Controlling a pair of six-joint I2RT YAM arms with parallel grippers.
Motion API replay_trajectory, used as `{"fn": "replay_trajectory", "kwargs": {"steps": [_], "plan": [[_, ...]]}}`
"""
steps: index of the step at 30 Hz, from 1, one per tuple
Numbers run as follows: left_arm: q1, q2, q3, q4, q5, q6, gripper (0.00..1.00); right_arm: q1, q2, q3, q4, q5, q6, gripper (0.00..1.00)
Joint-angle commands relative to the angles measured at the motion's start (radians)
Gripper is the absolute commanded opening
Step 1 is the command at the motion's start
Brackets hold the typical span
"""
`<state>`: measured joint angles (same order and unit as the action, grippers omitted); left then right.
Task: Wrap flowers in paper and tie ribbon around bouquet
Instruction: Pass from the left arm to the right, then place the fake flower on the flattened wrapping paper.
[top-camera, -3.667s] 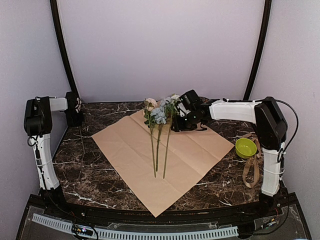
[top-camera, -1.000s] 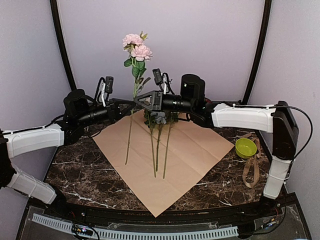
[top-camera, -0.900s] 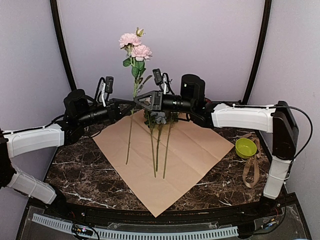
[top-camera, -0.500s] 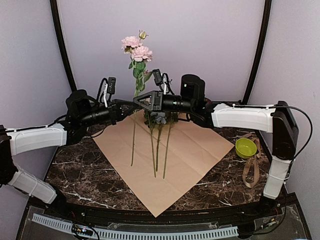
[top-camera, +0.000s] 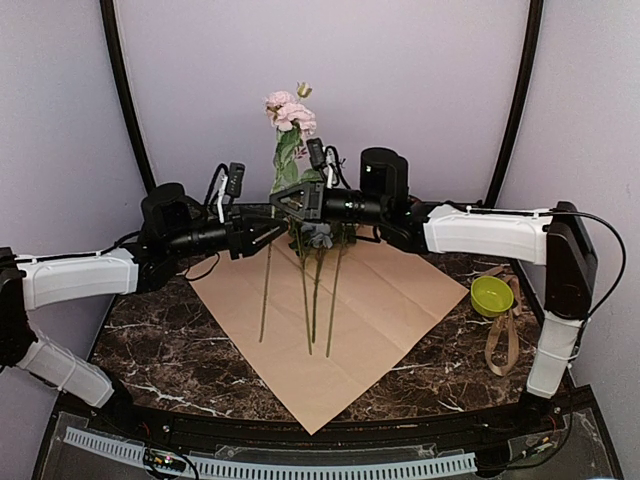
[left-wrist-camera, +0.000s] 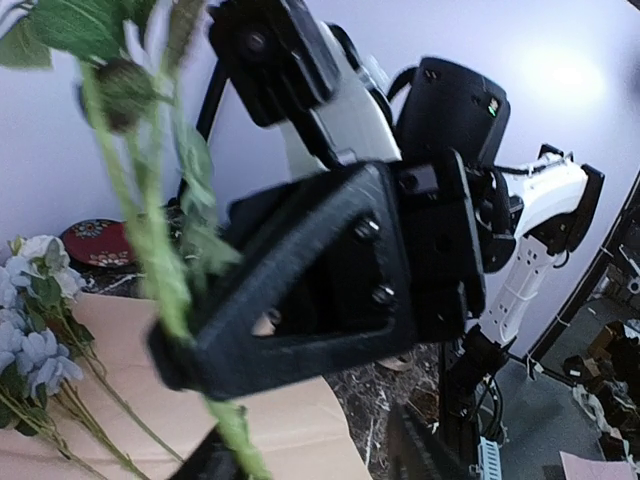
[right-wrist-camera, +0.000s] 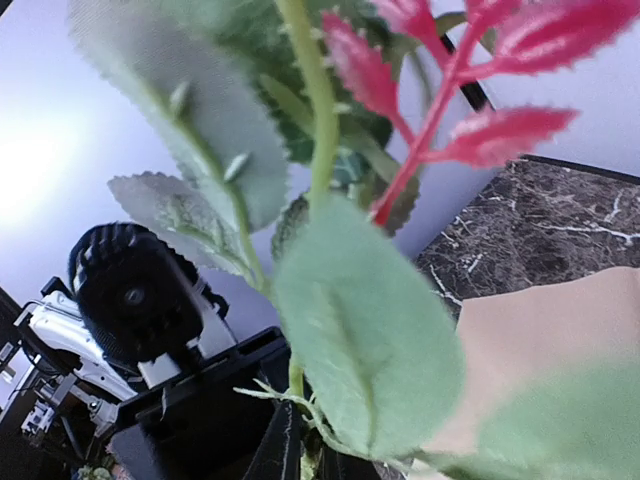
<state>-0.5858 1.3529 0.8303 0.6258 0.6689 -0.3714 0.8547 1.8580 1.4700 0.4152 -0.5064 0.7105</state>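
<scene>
Upright over the back part of the paper (top-camera: 385, 300): the pink-bloomed stem (top-camera: 286, 155) of the flowers, blooms high against the rear wall, lower end down over the sheet's left half. Touching the sheet or not, impossible to tell. Pinched partway up by the right hand (top-camera: 279, 200), clenched on it from the right, arm stretched level across the scene. In the right wrist view, thin green stalk running down between that hand's dark fingers, with broad serrated leaves and a reddish sprig filling the foreground.

Just below that grip, the left hand (top-camera: 274, 235), reaching in from the left and released: fingers spread in a V with the stalk passing between them. Contact with either finger not clear. In the left wrist view, the same stalk crossing in front of the right hand's black triangular finger (left-wrist-camera: 345, 265).

Flat on the paper just right of the upright stalk, the other flowers (top-camera: 318, 238): pale blue and white blooms toward the back, long stems pointing at the near edge.

Paper spread tan face up, set diamond-wise in the middle of the dark marbled worktop (top-camera: 165, 350), one corner toward the arm bases.

Off the paper at the far right, the ribbon (top-camera: 503, 345), looped loosely on the worktop near the right arm's base and running up just beside a small green bowl (top-camera: 491, 295).
</scene>
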Motion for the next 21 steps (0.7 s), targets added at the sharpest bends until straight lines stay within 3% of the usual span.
{"fn": "replay_trajectory", "kwargs": {"steps": [1, 4, 8, 13, 21], "plan": [[-0.055, -0.004, 0.019, -0.082, 0.031, 0.068, 0.67, -0.050, -0.040, 0.059, -0.196, 0.188, -0.062, 0.00], [-0.054, -0.017, 0.029, -0.134, -0.056, 0.090, 0.78, -0.089, 0.004, 0.117, -0.451, 0.289, -0.113, 0.00], [-0.054, 0.007, 0.079, -0.281, -0.237, 0.125, 0.81, -0.116, 0.126, 0.227, -0.702, 0.295, -0.136, 0.00], [-0.052, 0.054, 0.126, -0.400, -0.393, 0.136, 0.81, -0.131, 0.266, 0.312, -0.765, 0.265, -0.119, 0.00], [-0.052, 0.048, 0.122, -0.409, -0.433, 0.137, 0.81, -0.154, 0.465, 0.536, -0.898, 0.348, -0.191, 0.00]]}}
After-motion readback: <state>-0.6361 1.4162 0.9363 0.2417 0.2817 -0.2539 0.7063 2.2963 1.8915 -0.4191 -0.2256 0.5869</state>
